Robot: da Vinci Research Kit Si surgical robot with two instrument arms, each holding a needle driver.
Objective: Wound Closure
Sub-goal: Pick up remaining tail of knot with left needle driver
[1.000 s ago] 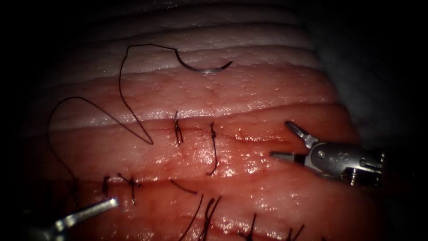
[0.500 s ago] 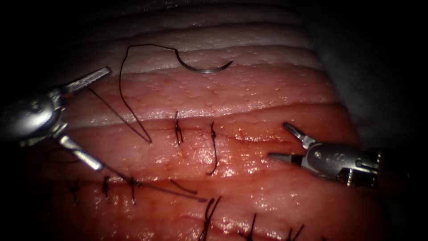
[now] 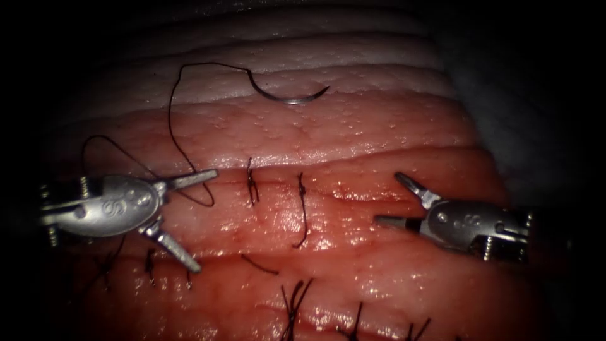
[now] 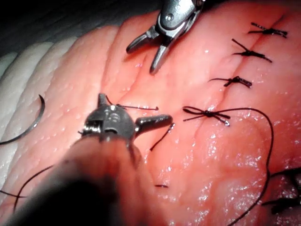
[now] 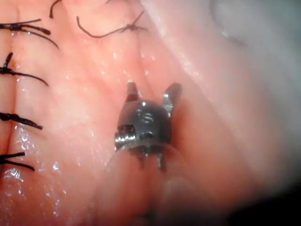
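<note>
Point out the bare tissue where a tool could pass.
Bare tissue lies between the needle, resting free, and the stitches. More lies between the right end effector, jaws open and empty, and the stitch. Crowded: thread loops beside the left end effector, open and empty.

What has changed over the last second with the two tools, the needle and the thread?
The left tool went from the lower left up the left side, then came in toward the thread loop, open and holding nothing. The long slack loop at far left has pulled in shorter. The right tool crept slightly left, open and empty. The needle lies as before on the tissue above the cut, free of both tools.
</note>
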